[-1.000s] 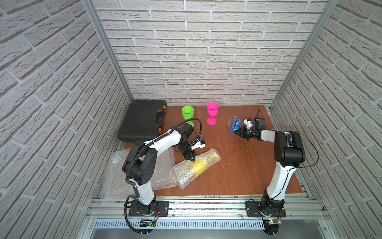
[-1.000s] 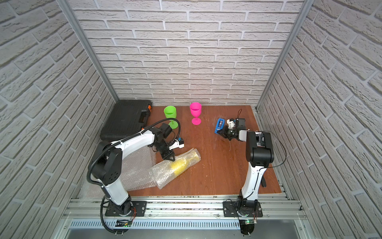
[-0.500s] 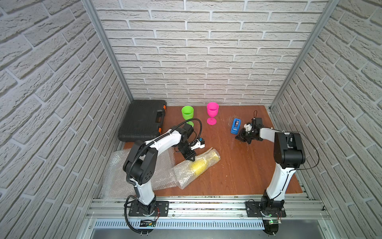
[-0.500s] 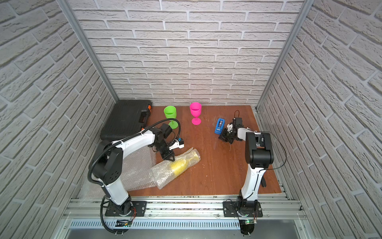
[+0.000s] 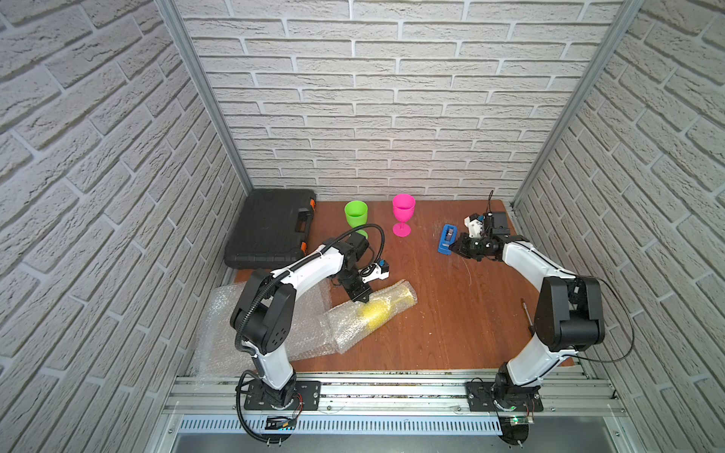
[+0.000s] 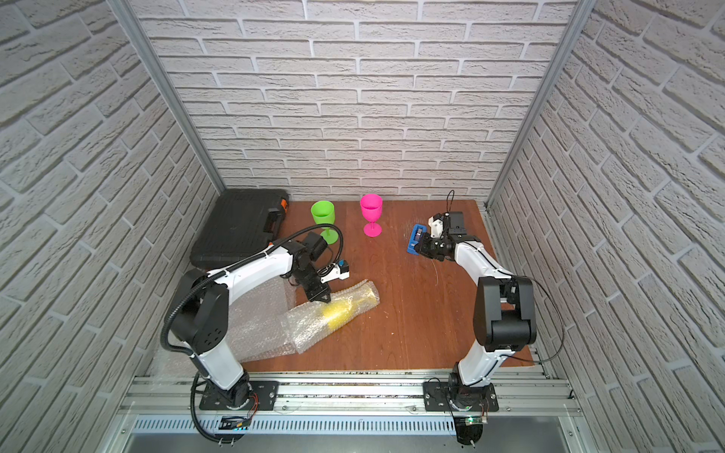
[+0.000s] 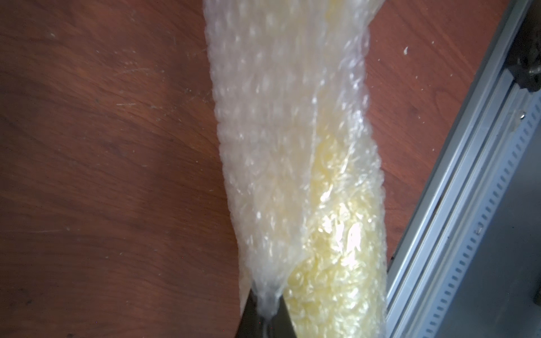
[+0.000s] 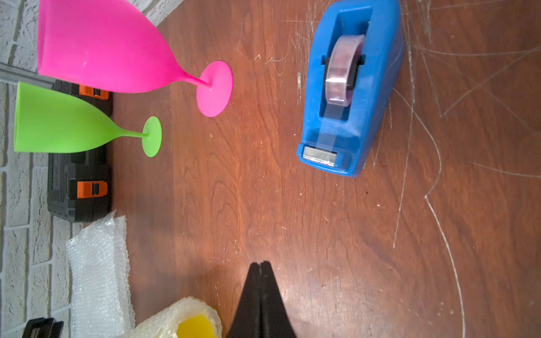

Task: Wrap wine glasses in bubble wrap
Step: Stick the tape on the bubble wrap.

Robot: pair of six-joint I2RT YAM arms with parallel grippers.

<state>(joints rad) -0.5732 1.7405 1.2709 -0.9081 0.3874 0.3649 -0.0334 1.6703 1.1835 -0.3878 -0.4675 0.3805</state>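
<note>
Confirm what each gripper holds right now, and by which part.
Left gripper pinches a gathered fold of the bubble wrap rolled around the yellow goblet. Right gripper is shut with nothing visible between its jaws.

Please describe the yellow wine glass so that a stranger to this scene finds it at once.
From the black case at the back left of the table, come forward to the left tool, shut on a roll of bubble wrap. The yellow wine glass lies on its side inside that roll. The green glass and pink glass stand bare; only this one is wrapped.
</note>
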